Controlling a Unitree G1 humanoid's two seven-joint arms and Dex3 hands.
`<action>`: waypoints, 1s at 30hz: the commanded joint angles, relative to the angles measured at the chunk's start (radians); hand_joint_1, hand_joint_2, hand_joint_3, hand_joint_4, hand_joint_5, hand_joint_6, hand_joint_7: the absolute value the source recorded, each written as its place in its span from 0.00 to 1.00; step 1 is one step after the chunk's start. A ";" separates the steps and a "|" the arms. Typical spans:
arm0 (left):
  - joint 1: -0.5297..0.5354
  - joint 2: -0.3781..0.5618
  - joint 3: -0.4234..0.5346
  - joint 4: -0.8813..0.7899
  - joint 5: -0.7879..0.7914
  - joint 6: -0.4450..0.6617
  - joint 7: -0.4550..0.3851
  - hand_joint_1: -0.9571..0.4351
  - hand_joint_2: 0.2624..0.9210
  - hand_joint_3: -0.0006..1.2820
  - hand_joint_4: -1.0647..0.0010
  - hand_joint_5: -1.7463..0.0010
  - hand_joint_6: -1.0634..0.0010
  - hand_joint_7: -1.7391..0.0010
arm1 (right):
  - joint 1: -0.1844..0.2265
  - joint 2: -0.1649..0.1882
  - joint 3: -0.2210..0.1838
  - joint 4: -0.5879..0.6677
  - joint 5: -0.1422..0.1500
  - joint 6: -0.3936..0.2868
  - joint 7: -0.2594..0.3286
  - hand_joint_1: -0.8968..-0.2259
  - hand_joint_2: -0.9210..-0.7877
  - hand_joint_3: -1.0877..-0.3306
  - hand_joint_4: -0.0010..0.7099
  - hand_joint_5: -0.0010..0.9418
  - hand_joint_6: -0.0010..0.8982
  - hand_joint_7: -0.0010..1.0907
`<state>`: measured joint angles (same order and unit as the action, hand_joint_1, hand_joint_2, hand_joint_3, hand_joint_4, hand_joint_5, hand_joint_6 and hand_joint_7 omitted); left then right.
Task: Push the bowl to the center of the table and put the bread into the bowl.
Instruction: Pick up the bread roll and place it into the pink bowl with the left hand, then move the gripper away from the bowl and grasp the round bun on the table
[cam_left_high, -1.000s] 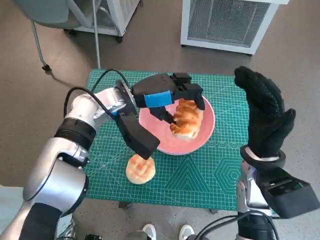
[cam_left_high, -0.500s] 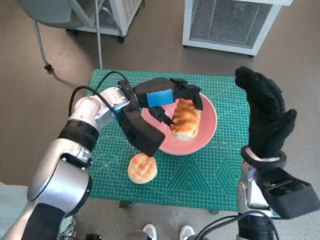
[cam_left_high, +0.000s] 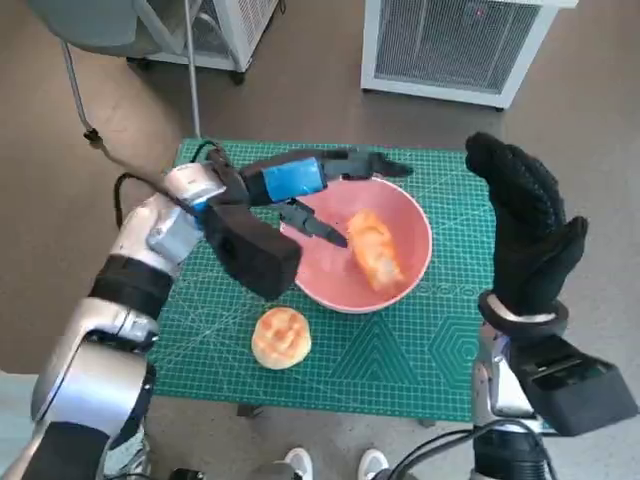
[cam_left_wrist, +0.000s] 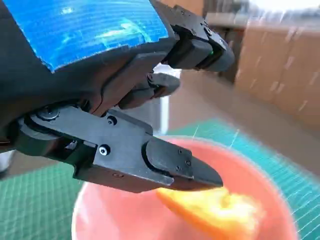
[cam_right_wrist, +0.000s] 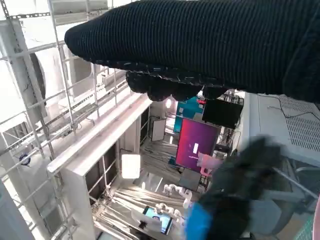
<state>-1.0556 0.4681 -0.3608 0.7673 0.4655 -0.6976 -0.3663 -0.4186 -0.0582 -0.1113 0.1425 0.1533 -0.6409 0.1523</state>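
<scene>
A pink bowl (cam_left_high: 400, 215) sits on the green mat near the table's middle, toward the back. A long golden bread (cam_left_high: 372, 248) lies loose inside it, also shown in the left wrist view as the bread (cam_left_wrist: 215, 212) in the bowl (cam_left_wrist: 260, 180). My left hand (cam_left_high: 315, 185) hovers over the bowl's left rim, fingers spread and empty, its fingers (cam_left_wrist: 170, 165) just above the bread. A round bun (cam_left_high: 280, 337) lies on the mat in front of the bowl. My right hand (cam_left_high: 525, 225) is raised at the table's right edge, flat and holding nothing.
The green cutting mat (cam_left_high: 420, 355) covers the small table. A white grilled unit (cam_left_high: 450, 45) stands on the floor behind it, and a chair leg (cam_left_high: 80, 90) at the back left. The right wrist view points upward at shelving and a screen.
My left hand has let go of the long bread, which now lies in the bowl, and is still over the bowl with its fingers spread. The right hand stays raised.
</scene>
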 joint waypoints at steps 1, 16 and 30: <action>0.147 0.096 0.113 -0.243 -0.131 0.027 -0.047 0.47 0.93 0.00 0.88 0.99 0.80 0.90 | 0.010 0.005 0.000 0.014 -0.003 0.000 -0.007 0.53 0.00 0.38 0.44 0.02 0.00 0.60; 0.495 0.264 0.313 -0.464 -0.272 -0.049 -0.064 0.46 0.95 0.00 0.76 0.99 0.70 0.92 | 0.013 0.010 0.007 0.001 0.007 0.015 -0.005 0.53 0.00 0.37 0.43 0.02 0.00 0.60; 0.535 0.351 0.263 -0.325 -0.277 -0.367 -0.155 0.49 0.89 0.00 0.64 0.99 0.59 0.94 | -0.006 0.012 0.012 0.007 0.018 0.040 0.001 0.54 0.00 0.36 0.44 0.02 0.00 0.66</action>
<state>-0.5081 0.7978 -0.0791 0.4069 0.1842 -1.0107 -0.5047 -0.4223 -0.0497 -0.1005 0.1430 0.1596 -0.6182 0.1522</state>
